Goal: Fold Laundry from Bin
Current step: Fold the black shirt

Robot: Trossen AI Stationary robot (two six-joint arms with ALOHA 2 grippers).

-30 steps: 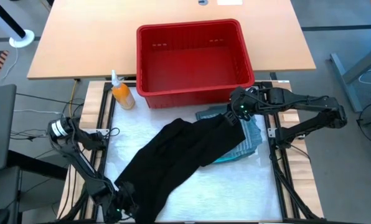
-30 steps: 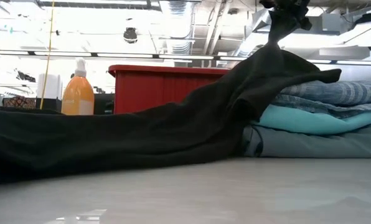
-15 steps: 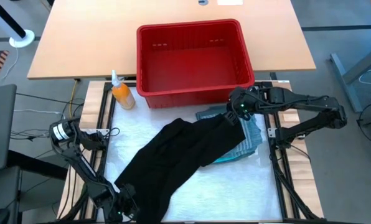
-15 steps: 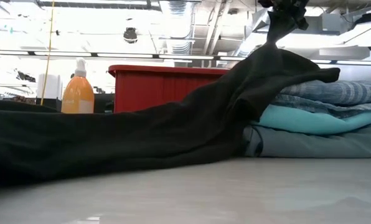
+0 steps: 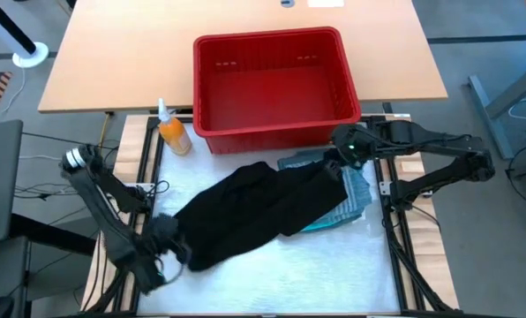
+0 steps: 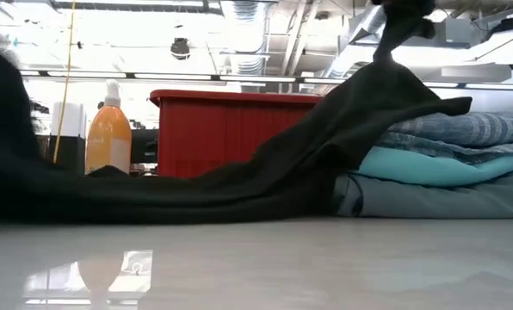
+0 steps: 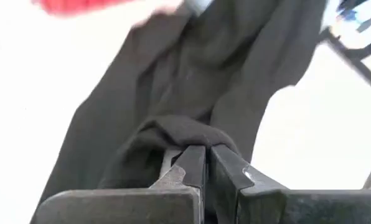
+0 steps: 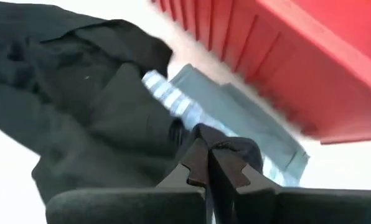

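Stretching between both pincers, black garment pinched by left pincer near left tabletop edge, right pincer over folded stack. Red bin, orange bottle behind; front-right tabletop bare.

Counted on the table.
There were four soft cloth garments, one red slotted plastic basket, one orange spray bottle.

Matt soft cloth for the black garment; glossy ribbed plastic for the red bin beyond the right gripper; smooth, faintly reflective bench
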